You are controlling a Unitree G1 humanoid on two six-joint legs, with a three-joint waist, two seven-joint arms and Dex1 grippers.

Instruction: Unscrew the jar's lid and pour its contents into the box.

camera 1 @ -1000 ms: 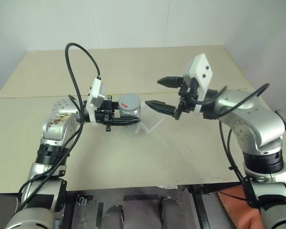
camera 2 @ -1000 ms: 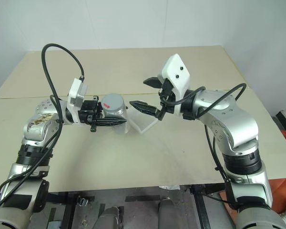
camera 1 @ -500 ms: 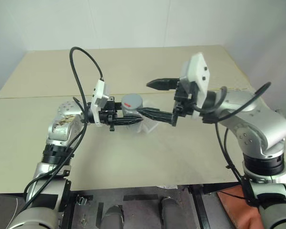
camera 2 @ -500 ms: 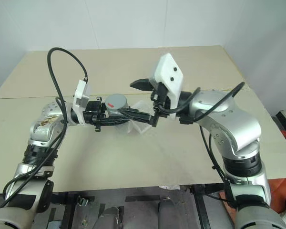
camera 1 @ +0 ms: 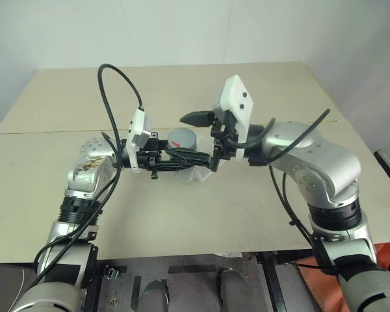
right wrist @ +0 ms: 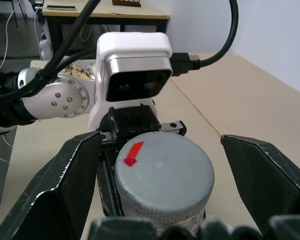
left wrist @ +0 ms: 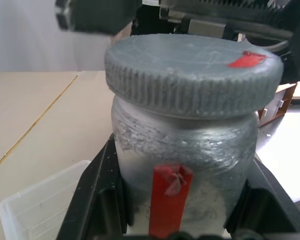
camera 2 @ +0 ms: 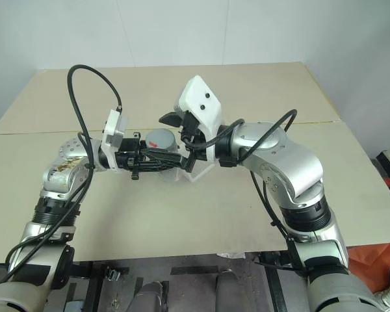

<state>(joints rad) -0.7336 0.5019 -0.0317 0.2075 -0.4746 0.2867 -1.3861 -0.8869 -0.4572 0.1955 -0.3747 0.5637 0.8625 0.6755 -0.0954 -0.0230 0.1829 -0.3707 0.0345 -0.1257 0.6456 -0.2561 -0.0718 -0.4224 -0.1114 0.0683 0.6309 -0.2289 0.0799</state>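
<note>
Jar [camera 1: 180, 151] held up over the table [camera 1: 247, 195], lid [left wrist: 192, 72] still on

Pinched round its silvery body by the left gripper [camera 1: 175, 161], fingers pressed tight on both sides, upright, grey lid with a red mark on top. Right gripper [camera 1: 196, 138] spread wide, one black finger on each side of the lid, not touching it in the right wrist view. Clear box [left wrist: 37, 205] on the table just below and beside the jar, on the far side from the left arm
</note>
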